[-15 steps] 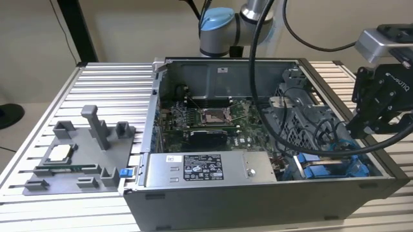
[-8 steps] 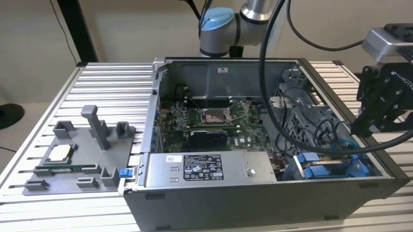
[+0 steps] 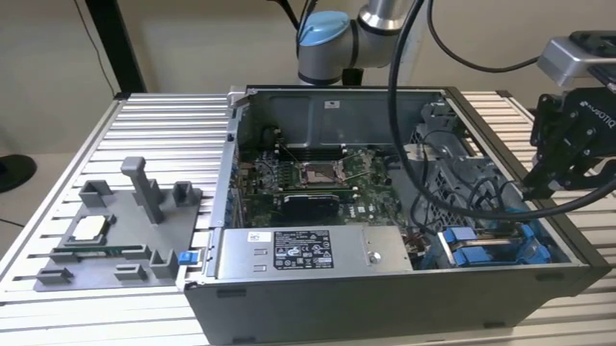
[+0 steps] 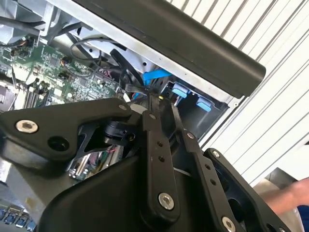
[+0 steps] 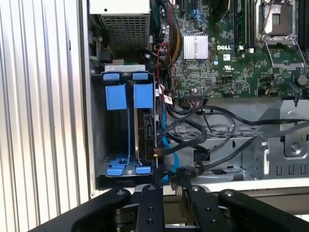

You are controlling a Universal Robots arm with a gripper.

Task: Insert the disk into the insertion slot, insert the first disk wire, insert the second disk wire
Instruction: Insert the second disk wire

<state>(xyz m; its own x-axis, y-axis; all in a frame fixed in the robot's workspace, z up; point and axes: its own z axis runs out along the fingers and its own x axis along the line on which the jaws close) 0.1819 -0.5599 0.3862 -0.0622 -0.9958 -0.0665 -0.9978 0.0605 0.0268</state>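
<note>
The gripper (image 4: 157, 99) hangs over the open case with its fingers opened. At their tips there seems to be a black wire plug (image 4: 140, 88), right beside a blue cable (image 5: 165, 154). Just beyond the tips the disk (image 5: 146, 133) stands on edge in the insertion slot (image 5: 101, 140), seated under a blue carrier tab on the side nearer the loose cables. Farther off lie the green motherboard (image 5: 217, 63) and the grey power-supply box (image 3: 288, 252), and farthest from the gripper, outside the case, the grey fixture tray (image 3: 115, 238) rests on the ribbed table (image 3: 164, 122).
</note>
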